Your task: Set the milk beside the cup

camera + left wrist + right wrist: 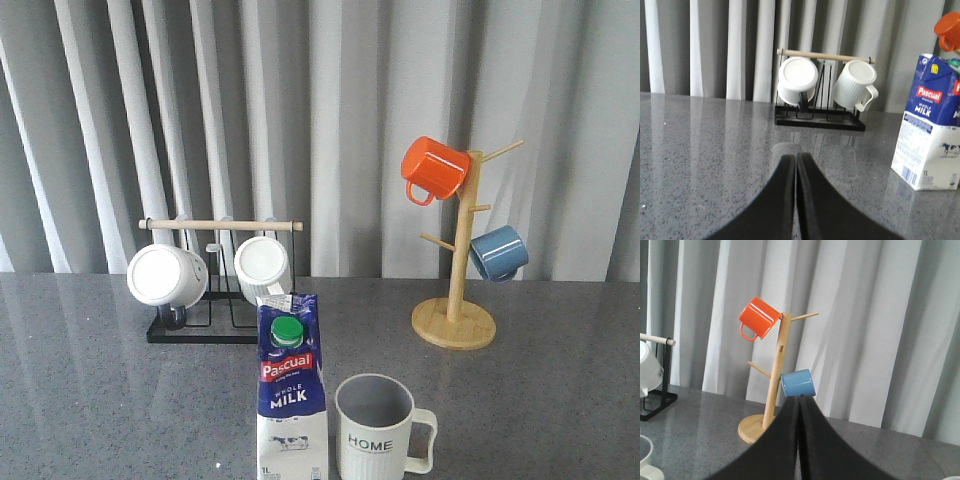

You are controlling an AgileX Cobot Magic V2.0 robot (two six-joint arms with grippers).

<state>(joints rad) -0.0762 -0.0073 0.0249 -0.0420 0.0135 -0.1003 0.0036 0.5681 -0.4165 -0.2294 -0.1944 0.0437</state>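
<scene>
Near the table's front edge, milk [291, 390] stands beside the empty cup [380, 428]; only wrist views show left gripper [796, 165] and right gripper [800, 407], both pressed together.

light: bright, even, diffuse | shadows: faint and soft | glare: pale streaks of the curtain [330, 120] mirrored on the glossy grey surface [90, 380] | focus: front view sharp; wrist views slightly soft, near dark gripper fingers [785, 200] blurred
</scene>
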